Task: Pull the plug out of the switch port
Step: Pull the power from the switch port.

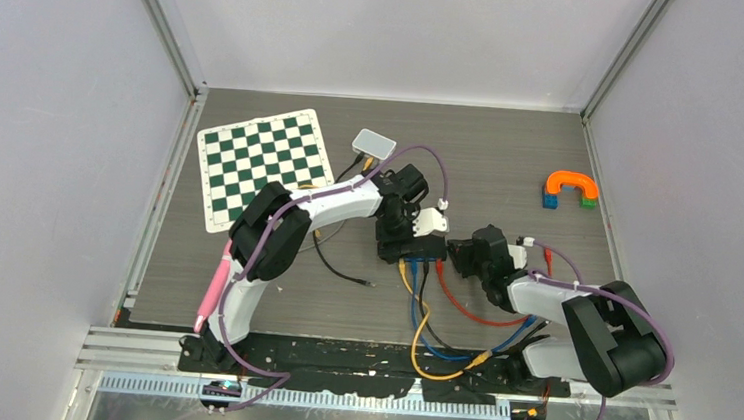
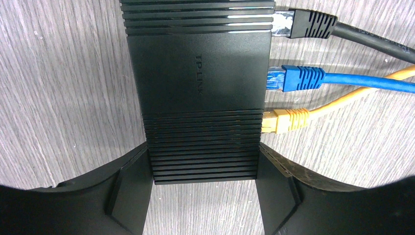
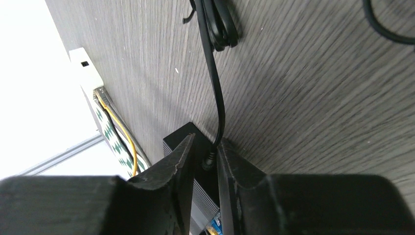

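near the middle of the surface the left claw pinches the switch by its sides while the right claw, narrowed to a slit, straddles the small stiff plug, contact unclear, whose rigid barrel, not the limp cable, looks the place to grip.

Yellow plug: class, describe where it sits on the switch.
Left wrist view: the yellow plug sits in the switch's right side, lowest of three, just below the blue plug.

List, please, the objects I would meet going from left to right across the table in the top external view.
Chessboard mat → white box → black switch → orange arch on coloured blocks.
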